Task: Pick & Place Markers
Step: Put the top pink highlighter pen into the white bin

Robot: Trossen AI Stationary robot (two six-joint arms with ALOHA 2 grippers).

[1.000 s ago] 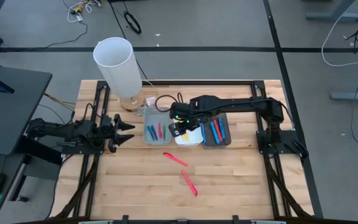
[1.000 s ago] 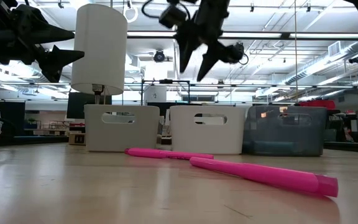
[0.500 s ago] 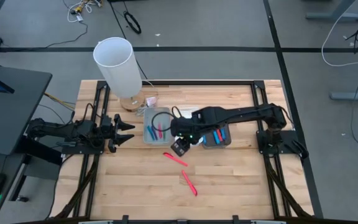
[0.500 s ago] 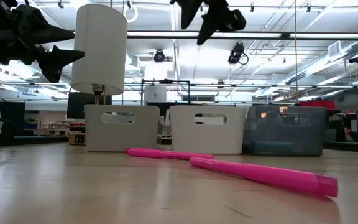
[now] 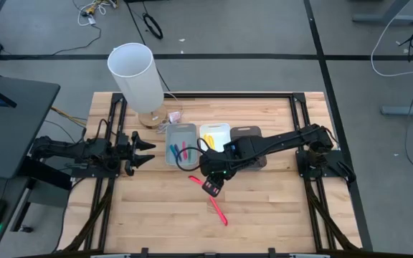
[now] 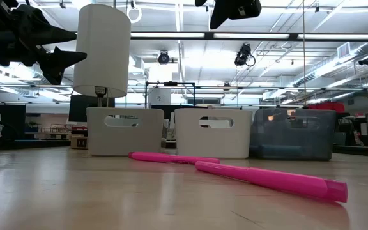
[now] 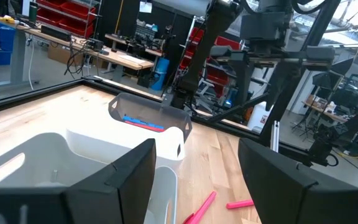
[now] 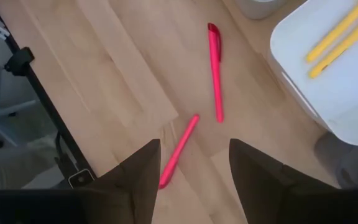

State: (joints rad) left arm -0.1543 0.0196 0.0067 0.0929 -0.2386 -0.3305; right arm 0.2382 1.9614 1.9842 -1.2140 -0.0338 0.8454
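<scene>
Nearest the front edge of the worktop [image 5: 149,215], two pink markers lie loose, one [image 5: 219,211] at about five o'clock of the other [image 5: 201,183]. The right end effector [image 5: 212,188] hangs above them, fingers parted and holding nothing. Beyond stand three bins in a row: a grey bin [image 5: 181,145] with blue and pink markers, a white bin [image 5: 214,134] with yellow ones, a dark bin [image 5: 248,135]. The left end effector [image 5: 146,153] waits at nine o'clock, open and empty.

2 pink markers [image 7: 205,207] on wood beside white bins [image 7: 86,149]
</scene>
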